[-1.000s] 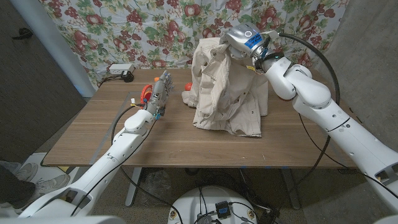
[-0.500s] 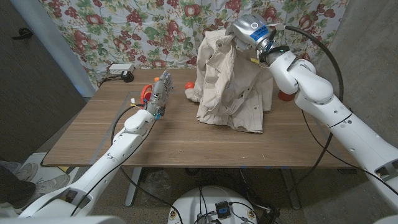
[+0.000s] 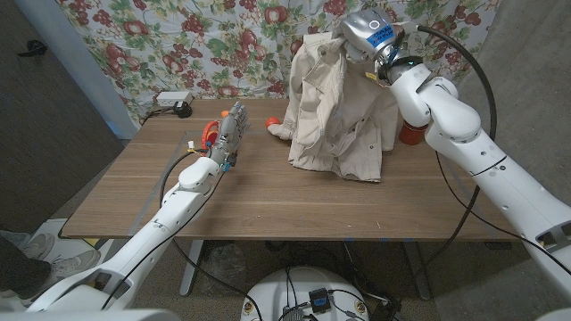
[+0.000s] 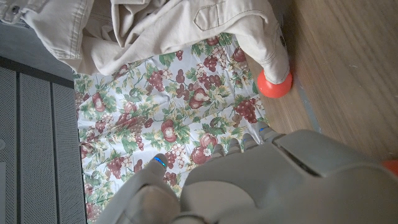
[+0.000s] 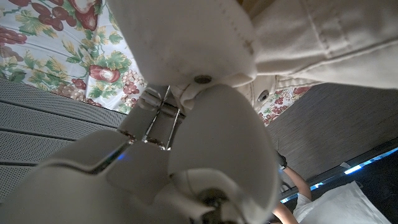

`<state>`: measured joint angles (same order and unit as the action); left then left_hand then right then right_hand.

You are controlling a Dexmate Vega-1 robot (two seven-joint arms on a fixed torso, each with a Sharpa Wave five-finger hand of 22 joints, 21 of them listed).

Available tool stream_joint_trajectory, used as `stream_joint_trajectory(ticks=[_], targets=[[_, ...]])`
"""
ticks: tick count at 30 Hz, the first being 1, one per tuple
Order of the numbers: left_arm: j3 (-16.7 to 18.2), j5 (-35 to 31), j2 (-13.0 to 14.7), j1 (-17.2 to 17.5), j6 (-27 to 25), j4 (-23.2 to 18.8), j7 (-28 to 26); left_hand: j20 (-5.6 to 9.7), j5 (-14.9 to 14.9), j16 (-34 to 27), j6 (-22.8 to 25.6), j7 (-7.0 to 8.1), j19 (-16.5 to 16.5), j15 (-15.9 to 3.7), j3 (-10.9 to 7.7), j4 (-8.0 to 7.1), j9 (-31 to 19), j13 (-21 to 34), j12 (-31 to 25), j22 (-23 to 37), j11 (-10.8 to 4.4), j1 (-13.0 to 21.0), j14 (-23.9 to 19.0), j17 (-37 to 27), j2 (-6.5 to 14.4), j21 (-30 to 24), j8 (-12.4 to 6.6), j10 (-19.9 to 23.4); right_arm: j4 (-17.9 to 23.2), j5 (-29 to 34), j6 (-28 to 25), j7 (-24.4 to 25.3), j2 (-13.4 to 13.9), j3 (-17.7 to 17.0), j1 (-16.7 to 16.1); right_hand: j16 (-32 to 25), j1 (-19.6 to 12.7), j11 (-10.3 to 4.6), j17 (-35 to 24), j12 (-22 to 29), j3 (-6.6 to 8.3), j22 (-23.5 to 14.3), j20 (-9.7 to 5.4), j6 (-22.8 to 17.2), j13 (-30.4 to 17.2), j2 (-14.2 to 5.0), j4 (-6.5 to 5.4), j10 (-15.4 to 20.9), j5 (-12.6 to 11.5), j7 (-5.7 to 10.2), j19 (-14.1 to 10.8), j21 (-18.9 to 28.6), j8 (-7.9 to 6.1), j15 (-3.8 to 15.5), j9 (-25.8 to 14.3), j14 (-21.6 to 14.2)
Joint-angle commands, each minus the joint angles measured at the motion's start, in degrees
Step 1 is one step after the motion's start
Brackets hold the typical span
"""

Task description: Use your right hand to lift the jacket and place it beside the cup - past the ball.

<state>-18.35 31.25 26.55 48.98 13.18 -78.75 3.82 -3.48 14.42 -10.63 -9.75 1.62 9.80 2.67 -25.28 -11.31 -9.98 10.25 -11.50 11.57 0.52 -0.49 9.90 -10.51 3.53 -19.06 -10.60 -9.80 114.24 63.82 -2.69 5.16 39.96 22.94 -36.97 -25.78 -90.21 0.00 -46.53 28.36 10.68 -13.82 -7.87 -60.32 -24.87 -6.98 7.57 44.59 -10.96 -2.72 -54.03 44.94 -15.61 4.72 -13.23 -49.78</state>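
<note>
Shifted since the earlier frames: jacket (image 3: 341, 107) carried toward the robot's right and lifted higher, its hem now hanging just over the table (image 3: 268, 209) rather than draped on it; right hand (image 3: 368, 34) raised further toward the floral curtain (image 3: 178, 45); left hand (image 3: 232, 134) unmoved.

Right hand: gripping the jacket at its collar, top of the head view; the right wrist view shows beige cloth bunched against the fingers.

Jacket: beige, hanging open-fronted from the right hand; one sleeve trails down to the table at its left side, cuff touching the ball (image 3: 271, 120).

Ball: small, orange, near the table's far edge, just beside the sleeve cuff; seen likewise in the left wrist view (image 4: 275, 84).

Cup (image 3: 410, 134): red, largely hidden behind the jacket and right forearm, at the far right of the table.

Left hand: hovering over the table's left half, fingers level toward the far edge and close together, holding nothing that can be seen; an orange object (image 3: 209, 134) sits just behind it.

Power strip (image 3: 173, 101): white, behind the far left corner.

Open room: broad bare wood across the near half of the table, front edge to jacket hem; bare wood also between left hand and jacket.
</note>
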Motion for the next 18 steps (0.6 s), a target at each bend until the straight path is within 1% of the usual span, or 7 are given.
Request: stream_joint_trajectory(ticks=[1,5,12,18], targets=[[-0.28,-0.13,-0.19,-0.68,-0.23,0.71,0.14,0.01,0.38,-0.27,-12.16,-0.01,7.17,0.11,0.09,-0.08,-0.3,0.33,0.02,0.11,0.06,0.14,13.75,-0.17,7.16,0.06,-0.01,-13.94,-1.36,-0.3,-1.59,0.44,-0.18,-0.22,1.44,0.09,-1.12,-0.01,-0.16,0.12,-0.08,0.0,-5.31,-2.35,-0.22,-0.21,0.01,0.73,-0.31,-2.07,0.19,0.36,0.12,7.02,-0.06,-2.18],[-0.43,-0.19,-0.12,-0.91,-0.39,0.87,0.34,0.01,0.38,-0.26,-12.22,0.0,7.2,0.11,0.1,-0.08,-0.3,0.33,0.04,0.11,0.05,0.14,13.78,-0.17,7.16,0.08,0.02,-13.99,-1.72,0.32,-2.41,1.32,-0.37,-0.13,1.86,0.2,-1.1,0.02,-0.15,0.09,-0.08,0.06,-5.31,-2.35,-0.27,-0.29,-0.04,0.67,-0.32,-2.07,0.23,0.49,0.17,6.99,-0.07,-2.31],[-0.49,-0.19,-0.36,-1.33,-0.33,1.49,0.3,0.01,0.38,-0.26,-12.23,-0.01,7.21,0.09,0.11,-0.09,-0.3,0.33,0.02,0.11,0.12,0.14,13.8,-0.17,7.16,0.1,0.02,-13.96,-2.17,0.89,-3.8,1.09,-0.72,0.2,3.03,0.43,-1.14,0.01,-0.24,0.08,-0.15,0.19,-5.31,-2.44,-0.29,-0.23,-0.03,0.78,-0.32,-2.01,0.32,0.76,0.22,7.02,-0.08,-2.41],[-0.55,-0.23,-0.53,-1.68,-0.11,2.06,0.41,0.0,0.38,-0.27,-12.24,-0.03,7.19,0.11,0.12,-0.09,-0.3,0.33,0.0,0.11,0.12,0.14,13.8,-0.17,7.16,0.1,0.01,-13.92,-3.51,1.18,-4.66,1.38,-0.87,0.57,4.13,0.57,-1.2,-0.01,-0.37,0.0,-0.21,0.29,-5.32,-2.51,-0.29,-0.2,-0.02,0.75,-0.33,-2.02,0.38,1.0,0.28,6.97,-0.1,-2.51]])
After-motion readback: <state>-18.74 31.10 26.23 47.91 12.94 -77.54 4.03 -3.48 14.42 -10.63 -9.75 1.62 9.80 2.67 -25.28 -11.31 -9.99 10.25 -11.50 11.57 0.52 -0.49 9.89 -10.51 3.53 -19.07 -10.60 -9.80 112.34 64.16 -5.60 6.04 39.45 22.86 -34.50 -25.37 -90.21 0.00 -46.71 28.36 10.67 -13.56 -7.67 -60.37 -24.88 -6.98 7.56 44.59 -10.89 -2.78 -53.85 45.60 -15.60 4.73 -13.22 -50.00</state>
